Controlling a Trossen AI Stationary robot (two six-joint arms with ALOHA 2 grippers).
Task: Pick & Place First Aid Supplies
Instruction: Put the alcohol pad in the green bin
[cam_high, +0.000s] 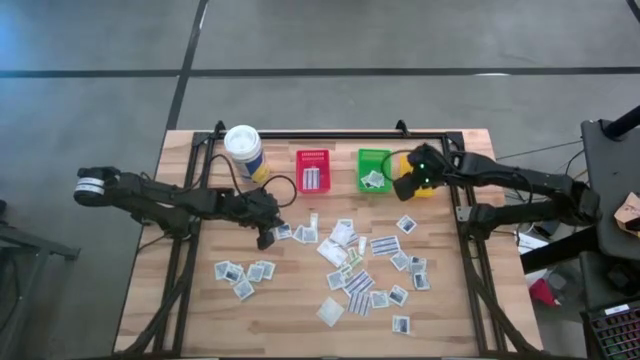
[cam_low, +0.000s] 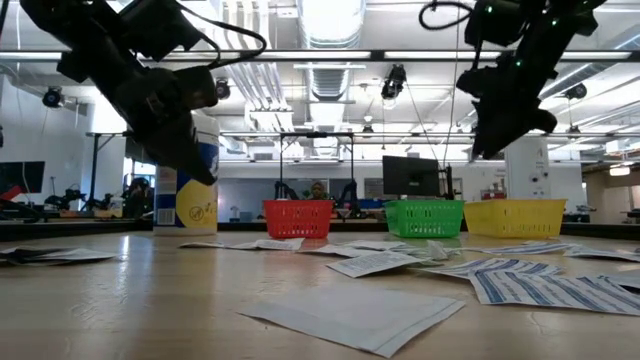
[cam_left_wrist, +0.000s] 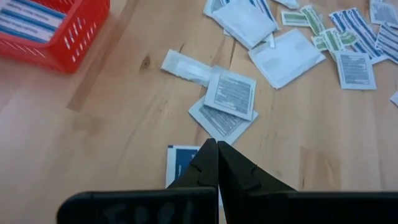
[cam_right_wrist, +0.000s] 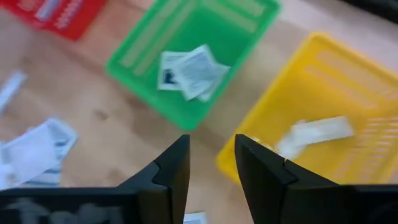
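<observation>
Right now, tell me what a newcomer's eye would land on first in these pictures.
Three bright bins in a row at the table's far edge: red bin, green bin and yellow bin. A scatter of white packets lies across the wooden table in front of them. The right gripper hangs open over the gap between the green and yellow bins, while the left gripper, shut, is low by the packets.

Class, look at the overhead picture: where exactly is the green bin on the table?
In the high view the green bin sits near the table's far edge, right of centre, between the red bin and the yellow bin, with the right claw hovering beside it.
</observation>
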